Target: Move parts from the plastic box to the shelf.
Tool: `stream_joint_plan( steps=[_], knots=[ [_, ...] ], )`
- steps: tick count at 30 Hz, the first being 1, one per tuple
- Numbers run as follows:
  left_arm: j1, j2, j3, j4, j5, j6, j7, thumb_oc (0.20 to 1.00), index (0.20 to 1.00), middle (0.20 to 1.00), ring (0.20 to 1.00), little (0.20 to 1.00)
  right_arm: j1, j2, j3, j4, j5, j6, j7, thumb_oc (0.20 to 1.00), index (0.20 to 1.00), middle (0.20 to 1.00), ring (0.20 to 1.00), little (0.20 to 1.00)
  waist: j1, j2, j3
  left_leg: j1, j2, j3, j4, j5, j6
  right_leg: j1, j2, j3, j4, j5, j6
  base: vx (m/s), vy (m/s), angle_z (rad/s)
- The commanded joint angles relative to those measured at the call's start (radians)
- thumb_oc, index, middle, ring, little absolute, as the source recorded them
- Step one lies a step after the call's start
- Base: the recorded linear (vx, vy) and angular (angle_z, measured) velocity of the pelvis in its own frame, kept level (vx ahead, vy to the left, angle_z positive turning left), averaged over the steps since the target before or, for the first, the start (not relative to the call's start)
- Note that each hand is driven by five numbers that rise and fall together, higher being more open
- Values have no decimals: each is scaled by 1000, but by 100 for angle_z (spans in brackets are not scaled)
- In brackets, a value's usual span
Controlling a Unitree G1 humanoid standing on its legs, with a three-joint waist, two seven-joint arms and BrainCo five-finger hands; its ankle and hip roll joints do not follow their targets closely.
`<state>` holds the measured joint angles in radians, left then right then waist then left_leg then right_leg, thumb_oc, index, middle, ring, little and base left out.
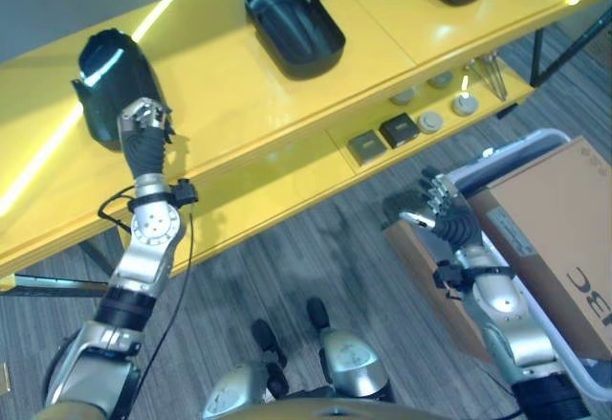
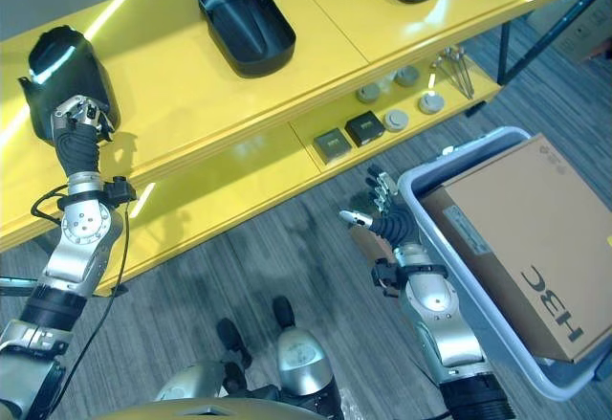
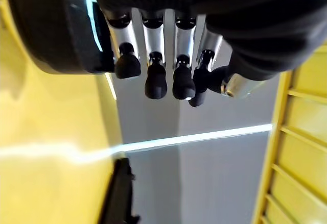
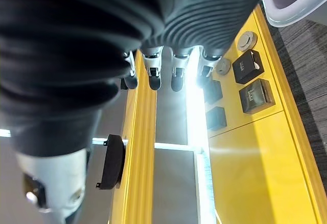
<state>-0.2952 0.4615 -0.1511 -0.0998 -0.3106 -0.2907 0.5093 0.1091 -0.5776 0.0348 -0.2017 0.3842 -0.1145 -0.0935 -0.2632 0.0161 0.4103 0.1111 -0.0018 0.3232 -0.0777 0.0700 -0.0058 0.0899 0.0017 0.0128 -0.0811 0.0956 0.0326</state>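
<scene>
On the yellow shelf (image 2: pixel 239 104), three black parts sat in a row, the nearest one (image 2: pixel 67 80) beside the left hand (image 2: pixel 78 121), fingers closed, empty. By the plastic box (image 2: pixel 478 276), the right hand (image 2: pixel 382 214) hung open, empty; further transfers probably remained.

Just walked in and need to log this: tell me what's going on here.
The robot is moving parts from a plastic box to a yellow shelf. Its left robot hand is up against a black part on the shelf's top level, fingers closed. Its right robot hand hangs open and empty over the floor beside the box, which holds a cardboard carton. Two more black parts sit farther along the top, and small items lie on the lower level.
</scene>
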Motion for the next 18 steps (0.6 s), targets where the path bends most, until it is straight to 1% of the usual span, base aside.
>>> stream_joint_plan(
  steps=[1, 3, 5, 6, 7, 8, 10, 12, 13, 15, 16, 18],
  knots=[
    [40, 29, 35, -22, -10, -18, -142, 200, 200, 200, 200, 200, 51, 1, -49, -85, -28, -42, -16, 1000, 1000, 1000, 1000, 1000, 36, -5, -147, -60, 96, -49, 117, -52, -49, -88, -62, 5, 95, -58, 96, -7, -9, 11],
    [131, 21, 57, -149, -59, 0, -197, 200, 200, 200, 200, 200, 74, 12, -67, -106, -26, -40, -34, 1000, 1000, 1000, 1000, 1000, 55, -3, -167, -42, 90, -63, 101, -54, -49, -64, -60, -3, 70, -56, 95, -29, -1, 9],
    [183, 20, 77, -205, -86, 0, -202, 200, 200, 200, 200, 200, 76, 14, -76, -110, -13, -46, -51, 1000, 1000, 1000, 1000, 1000, 76, -2, -185, -32, 88, -75, 85, -54, -50, -51, -60, -13, 55, -54, 96, -80, 5, 11],
    [198, 21, 86, -216, -113, 5, -213, 382, 382, 382, 382, 382, 75, 14, -78, -110, -10, -48, -55, 1000, 1000, 1000, 1000, 1000, 82, -3, -191, -28, 86, -79, 80, -54, -50, -46, -60, -18, 49, -53, 97, -109, 11, 14],
    [222, 21, 101, -227, -140, 12, -222, 784, 784, 784, 784, 784, 69, 13, -77, -108, -11, -53, -62, 1000, 1000, 1000, 1000, 1000, 96, -2, -200, -25, 84, -88, 71, -53, -52, -40, -60, -26, 41, -52, 97, -97, 16, 12],
    [235, 21, 109, -230, -141, 14, -224, 1000, 1000, 1000, 1000, 1000, 67, 12, -76, -107, -10, -54, -66, 1000, 1000, 1000, 1000, 1000, 101, -2, -204, -23, 83, -91, 68, -52, -53, -38, -61, -30, 38, -51, 98, -111, 21, 18],
    [277, 21, 133, -242, -184, 37, -248, 1000, 1000, 1000, 1000, 1000, 59, 8, -76, -109, 1, -52, -74, 1000, 1000, 1000, 1000, 1000, 120, -4, -215, -17, 81, -101, 60, -50, -54, -27, -63, -44, 28, -48, 97, -112, 21, 23],
    [344, 18, 176, -256, -217, 67, -269, 1000, 1000, 1000, 1000, 1000, 49, 3, -77, -106, 9, -37, -79, 1000, 1000, 1000, 1000, 1000, 147, -8, -228, -14, 77, -117, 53, -49, -57, -15, -66, -63, 16, -43, 99, -112, 22, 15],
    [365, 16, 186, -251, -275, 61, -285, 1000, 1000, 1000, 1000, 1000, 47, 0, -75, -104, 13, -31, -77, 1000, 1000, 1000, 1000, 1000, 159, -10, -233, -12, 75, -125, 49, -49, -57, -10, -68, -73, 12, -40, 99, -88, 20, 16],
    [404, 4, 209, -251, -335, 63, -296, 1000, 1000, 1000, 1000, 1000, 47, -2, -71, -99, 18, -24, -77, 1000, 1000, 1000, 1000, 1000, 174, -13, -240, -8, 72, -136, 45, -49, -56, -2, -71, -85, 7, -38, 99, -63, 18, 28],
    [433, -13, 222, -247, -399, 87, -297, 1000, 1000, 1000, 1000, 1000, 50, -1, -68, -92, 22, -21, -73, 1000, 1000, 1000, 1000, 1000, 188, -17, -245, -7, 69, -146, 41, -48, -54, 2, -73, -93, 5, -36, 99, -52, 21, 31],
    [458, -24, 238, -232, -441, 86, -283, 1000, 1000, 1000, 1000, 1000, 51, -1, -57, -68, 14, -14, -49, 1000, 1000, 1000, 1000, 1000, 203, -22, -254, -8, 62, -163, 34, -47, -53, 6, -76, -102, 2, -33, 103, -45, 16, 23]
  ],
)
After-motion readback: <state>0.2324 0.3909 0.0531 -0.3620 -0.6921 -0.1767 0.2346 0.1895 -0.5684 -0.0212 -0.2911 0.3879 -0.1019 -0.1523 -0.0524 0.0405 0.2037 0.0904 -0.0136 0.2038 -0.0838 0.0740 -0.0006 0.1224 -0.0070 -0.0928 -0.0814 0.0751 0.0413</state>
